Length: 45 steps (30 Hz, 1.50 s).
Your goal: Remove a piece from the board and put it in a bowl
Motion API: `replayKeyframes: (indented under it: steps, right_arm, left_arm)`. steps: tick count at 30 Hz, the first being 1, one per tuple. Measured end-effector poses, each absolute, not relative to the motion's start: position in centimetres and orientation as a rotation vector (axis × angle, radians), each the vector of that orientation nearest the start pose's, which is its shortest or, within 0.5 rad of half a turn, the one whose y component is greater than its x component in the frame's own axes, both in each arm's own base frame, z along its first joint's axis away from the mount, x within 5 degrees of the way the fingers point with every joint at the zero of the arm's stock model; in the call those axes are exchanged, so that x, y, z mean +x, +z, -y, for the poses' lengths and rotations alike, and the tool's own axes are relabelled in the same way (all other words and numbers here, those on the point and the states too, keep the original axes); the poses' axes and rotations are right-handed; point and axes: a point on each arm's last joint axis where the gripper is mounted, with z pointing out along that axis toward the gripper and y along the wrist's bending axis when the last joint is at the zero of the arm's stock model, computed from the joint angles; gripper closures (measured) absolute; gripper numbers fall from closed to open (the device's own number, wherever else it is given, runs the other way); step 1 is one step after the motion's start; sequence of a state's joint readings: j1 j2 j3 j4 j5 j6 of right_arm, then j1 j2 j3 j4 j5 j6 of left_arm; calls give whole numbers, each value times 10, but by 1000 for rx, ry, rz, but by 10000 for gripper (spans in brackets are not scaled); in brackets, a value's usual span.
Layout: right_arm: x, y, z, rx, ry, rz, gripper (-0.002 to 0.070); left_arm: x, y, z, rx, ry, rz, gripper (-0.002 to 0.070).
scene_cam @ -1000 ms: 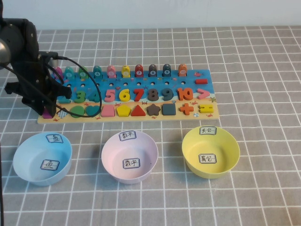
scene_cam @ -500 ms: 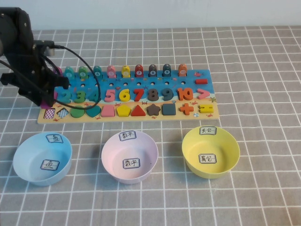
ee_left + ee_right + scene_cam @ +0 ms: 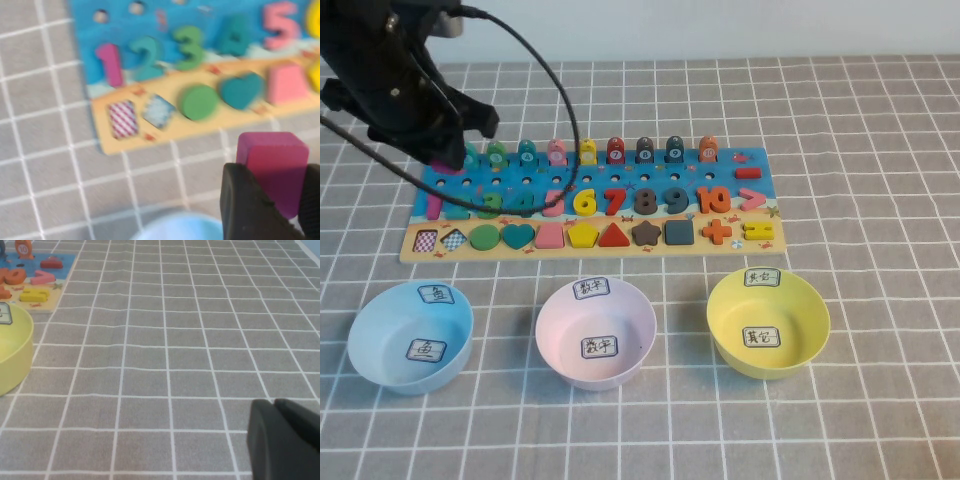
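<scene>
The piece (image 3: 272, 165) is a magenta tile held between the two dark fingers (image 3: 245, 200) of the left gripper (image 3: 448, 158), clear of the board (image 3: 590, 205). In the high view only a sliver of magenta shows under the arm, above the board's far left corner near the first pegs. The gripper's fingers are clamped on the tile's two side faces.

On the board's tan strip, the leftmost recess (image 3: 425, 240) shows a red-and-white checked pattern, and the recess beside it (image 3: 452, 239) shows a blue-and-white check. To their right sit the green circle (image 3: 484, 238), teal heart (image 3: 517, 236), light pink tile (image 3: 549, 236), yellow pentagon, red triangle, brown star and dark grey square.

The yellow bowl (image 3: 768, 322) stands in front of the board's right end, well apart from the held piece. The pale pink bowl (image 3: 596, 333) stands centre front and the light blue bowl (image 3: 410, 337) left front, all on the grey gridded cloth (image 3: 880, 200).

The right gripper (image 3: 282, 440) sits low over bare cloth to the right of the yellow bowl; its fingers lie together.
</scene>
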<state>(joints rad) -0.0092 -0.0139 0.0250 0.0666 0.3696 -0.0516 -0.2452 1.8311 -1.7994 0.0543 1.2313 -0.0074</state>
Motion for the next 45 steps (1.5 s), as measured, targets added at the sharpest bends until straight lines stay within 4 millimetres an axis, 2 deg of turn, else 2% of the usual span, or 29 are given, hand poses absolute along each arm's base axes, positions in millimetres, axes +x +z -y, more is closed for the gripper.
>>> replayKeyframes:
  steps: [5, 11, 14, 18, 22, 25, 30, 33, 39, 45]
  right_arm:
    - [53, 172, -2, 2, 23, -1864, 695]
    - [53, 172, -2, 2, 23, -1864, 695]
    - [53, 172, -2, 2, 23, -1864, 695]
    - [53, 172, -2, 2, 23, -1864, 695]
    - [53, 172, -2, 2, 23, -1864, 695]
    - [53, 172, -2, 2, 23, -1864, 695]
    - [53, 172, -2, 2, 23, -1864, 695]
    - [53, 172, -2, 2, 23, -1864, 695]
    - [53, 172, -2, 2, 23, -1864, 695]
    - [53, 172, -2, 2, 23, -1864, 695]
  left_arm:
    - [338, 355, 117, 470, -27, -2694, 489]
    - [313, 349, 165, 667, -119, -2691, 489]
    - [307, 334, 193, 801, -141, -2700, 489]
    - [299, 299, 238, 995, -140, -2736, 489]
    - [294, 269, 269, 1142, -151, -2756, 489]
    - [296, 269, 289, 1190, -187, -2710, 489]
    - [301, 284, 322, 1279, -235, -2561, 489]
    - [302, 278, 341, 1337, -247, -2517, 489]
    - [297, 255, 360, 1422, -249, -2522, 489]
    - [293, 255, 363, 1572, -251, -2429, 489]
